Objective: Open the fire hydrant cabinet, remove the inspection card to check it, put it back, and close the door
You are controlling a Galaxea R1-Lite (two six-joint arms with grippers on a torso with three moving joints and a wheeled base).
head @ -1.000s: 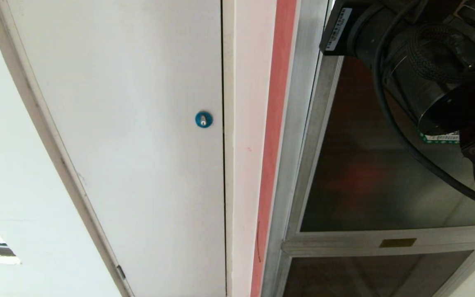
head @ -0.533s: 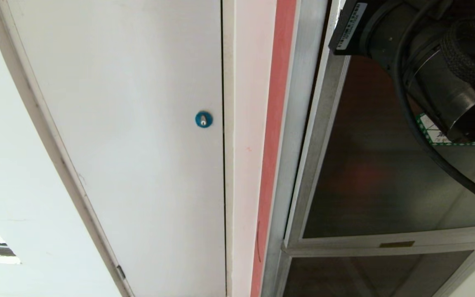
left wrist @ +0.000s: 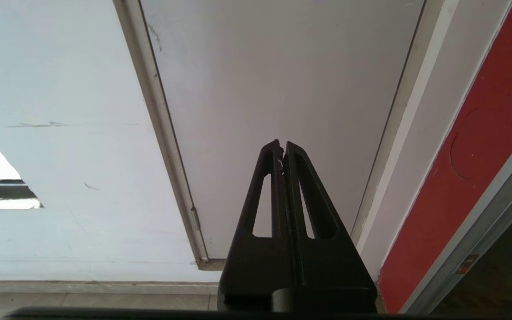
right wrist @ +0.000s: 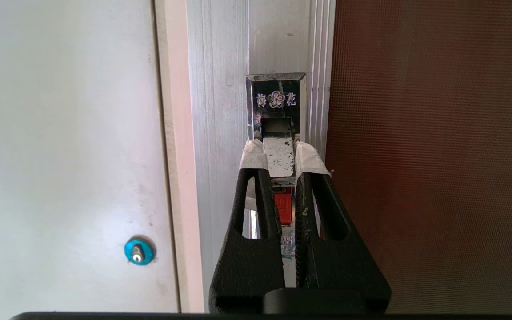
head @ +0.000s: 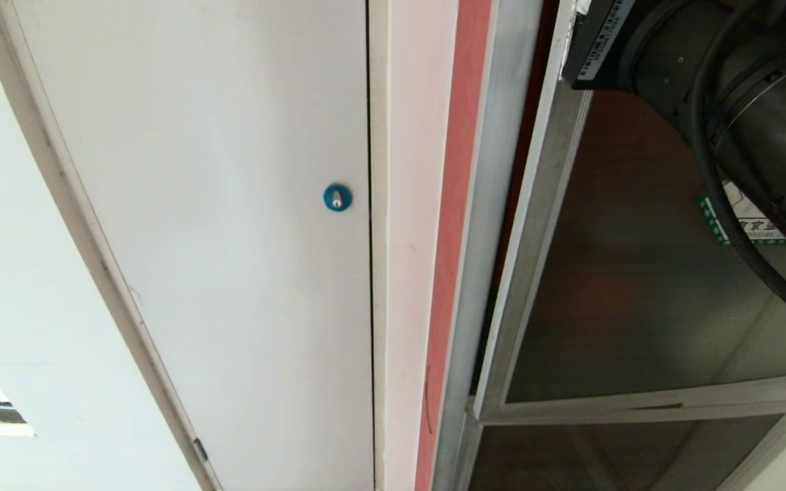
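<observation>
The tall silver aluminium-framed fire hydrant cabinet [head: 495, 204] stands at the right of the head view, w/ a red painted strip [head: 451, 239] and a pale wall band btwn it and the plain white door [head: 229, 239] w/ a round blue lock [head: 338, 197]. The big dark tinted-glass door [head: 625, 286] in its silver frame sits ajar: its latch-side edge stands off from the cabinet frame, a dark-red gap showing along it, wider toward the top. A green-bordered white sticker [head: 741, 221] on the glass is partly hidden behind the right arm [head: 727, 88], which fills the upper right corner w/ a black cable [head: 748, 266] looping down across the glass. A shorter dark glass panel [head: 611, 453] sits below the door's bottom rail.

Right wrist view: the right gripper [right wrist: 280, 151] is at the chrome latch handle [right wrist: 277, 129] on the door's frame edge; its white-taped fingertips [right wrist: 253, 155] are clamped on the handle's pull tab, one each side, jaws nearly together. A small red latch piece [right wrist: 283, 204] shows btwn the fingers, lower down.

Left wrist view: the left gripper [left wrist: 282, 149] hangs idle, jaws together, empty, pointing at the white door near its frame, low by the floor.

The inspection card isn't in view.
</observation>
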